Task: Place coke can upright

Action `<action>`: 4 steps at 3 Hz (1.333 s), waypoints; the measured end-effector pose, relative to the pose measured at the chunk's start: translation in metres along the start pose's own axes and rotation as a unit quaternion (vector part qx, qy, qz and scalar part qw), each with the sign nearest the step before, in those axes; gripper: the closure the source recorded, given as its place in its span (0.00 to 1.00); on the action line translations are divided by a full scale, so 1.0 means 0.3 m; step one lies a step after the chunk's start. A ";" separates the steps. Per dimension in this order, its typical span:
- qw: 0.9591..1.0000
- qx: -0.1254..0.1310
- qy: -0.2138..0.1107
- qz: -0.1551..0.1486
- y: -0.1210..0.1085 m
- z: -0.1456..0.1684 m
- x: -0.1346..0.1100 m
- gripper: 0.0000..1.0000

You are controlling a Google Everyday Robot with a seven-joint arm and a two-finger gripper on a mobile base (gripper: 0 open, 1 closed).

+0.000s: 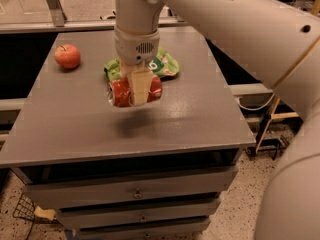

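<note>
- Gray cabinet with a flat top, dimly lit.
- Stacked drawers in its front, each with a small knob.
- Speckled floor to the right.
- Wire basket at lower left.
- Pale rail behind.

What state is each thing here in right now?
Red metal coke can: on its side, held above the grey table.
End effector: shut on the can, over mid-table.
Round red apple: resting on the table, stem up.
Crumpled green snack bag: lying behind the can.
Drawers: shut.

Tool aloft, pointing straight down, clamped around coke can.
</note>
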State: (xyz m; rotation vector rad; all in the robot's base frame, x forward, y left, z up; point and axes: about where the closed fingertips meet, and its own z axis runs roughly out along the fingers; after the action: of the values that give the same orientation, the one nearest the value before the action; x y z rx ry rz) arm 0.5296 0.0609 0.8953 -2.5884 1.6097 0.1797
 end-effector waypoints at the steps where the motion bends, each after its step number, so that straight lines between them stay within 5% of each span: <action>1: 0.989 0.019 -0.124 0.082 -0.037 -0.089 0.003 1.00; 3: 0.983 0.040 -0.157 0.084 -0.046 -0.088 -0.029 1.00; 4: 0.964 0.066 -0.240 0.089 0.033 -0.061 -0.067 1.00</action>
State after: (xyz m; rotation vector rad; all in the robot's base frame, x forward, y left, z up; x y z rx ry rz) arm 0.5127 0.0718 0.9162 -2.0817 1.5948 0.6337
